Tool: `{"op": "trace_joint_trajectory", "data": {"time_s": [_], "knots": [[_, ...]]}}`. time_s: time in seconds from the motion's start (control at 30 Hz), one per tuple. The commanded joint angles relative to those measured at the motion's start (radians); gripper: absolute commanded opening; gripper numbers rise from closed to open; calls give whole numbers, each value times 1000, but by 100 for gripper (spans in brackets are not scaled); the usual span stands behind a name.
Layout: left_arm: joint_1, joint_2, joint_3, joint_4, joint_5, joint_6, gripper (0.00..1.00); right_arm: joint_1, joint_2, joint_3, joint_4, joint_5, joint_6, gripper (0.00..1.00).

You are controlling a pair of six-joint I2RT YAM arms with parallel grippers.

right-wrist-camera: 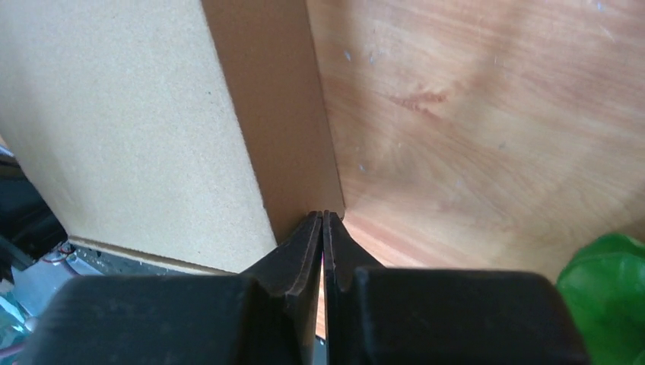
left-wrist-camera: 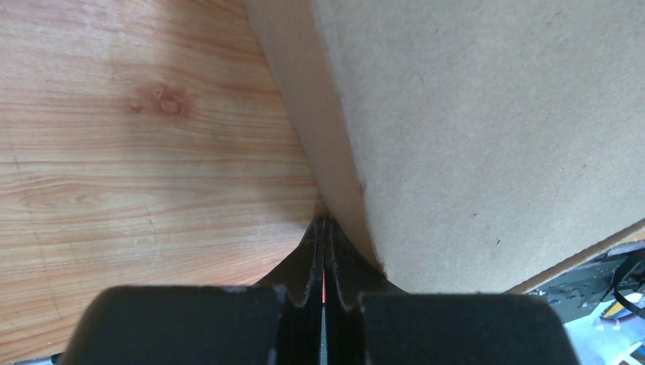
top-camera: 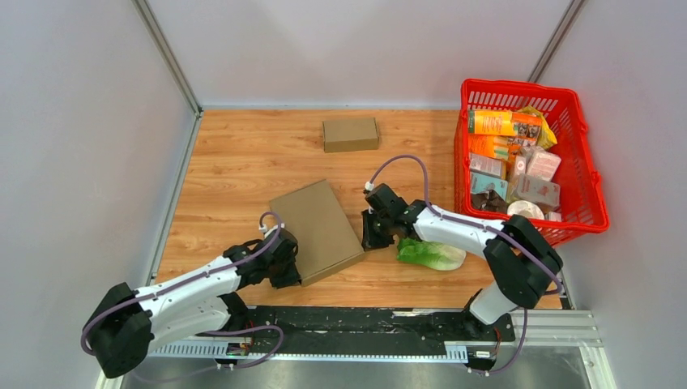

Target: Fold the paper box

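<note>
Your left fingers (left-wrist-camera: 319, 242) are closed tight with nothing between them. Their tips sit on the tabletop (left-wrist-camera: 114, 152), at the foot of the box's near-left side. The box (top-camera: 317, 228) lies flat and skewed mid-tabletop, between the two arms. Your right fingers (right-wrist-camera: 316, 236) are likewise closed on nothing I can see, tips against the bottom of its right side wall, with the lettuce (top-camera: 431, 254) just beside that arm.

Expect the box to be light, with stiff panels that give only at the creases. It looks smooth enough to slide on the wood when pushed from one side. Brace it from both sides, as now, and take hold of a thin free edge or flap rather than a broad face.

Farther back are a small box (top-camera: 351, 134) and, at right, the basket (top-camera: 598, 174) of groceries, both well apart.
</note>
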Motion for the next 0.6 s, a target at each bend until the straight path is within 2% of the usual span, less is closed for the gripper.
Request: {"op": "trace_joint_trajectory", "data": {"time_s": [0.0, 0.07, 0.13, 0.23, 0.3, 0.33, 0.37, 0.4, 0.43, 0.47, 0.5, 0.53, 0.57], "knots": [[-1, 80, 40, 526, 99, -48, 0, 91, 78, 163, 298, -386, 130, 9], [0, 73, 76, 495, 73, -40, 0, 102, 110, 244, 229, -353, 97, 9], [14, 36, 82, 467, -23, -8, 0, 102, 153, 280, 216, -352, 84, 9], [88, 21, 131, 386, -41, 79, 0, 79, 216, 408, 94, -304, -17, 13], [167, 27, 142, 350, -30, 119, 6, 38, 299, 531, -12, -242, -127, 18], [198, 31, 143, 356, 16, 150, 9, 22, 326, 569, -47, -197, -170, 28], [239, 43, 148, 353, 48, 165, 18, 5, 384, 624, -92, -144, -208, 33], [253, 45, 154, 341, 67, 200, 25, -22, 409, 727, -200, -6, -247, 39], [258, 44, 175, 312, 77, 216, 28, -34, 429, 779, -254, 74, -322, 51], [261, 19, 186, 221, 76, 225, 33, -42, 448, 822, -312, 148, -347, 58], [261, -7, 191, 183, 74, 234, 34, -61, 454, 852, -396, 265, -367, 63], [261, -42, 174, 159, 78, 233, 36, -71, 436, 855, -416, 294, -385, 73], [261, -123, 157, 124, 82, 228, 43, -82, 411, 834, -419, 311, -384, 76]]}}
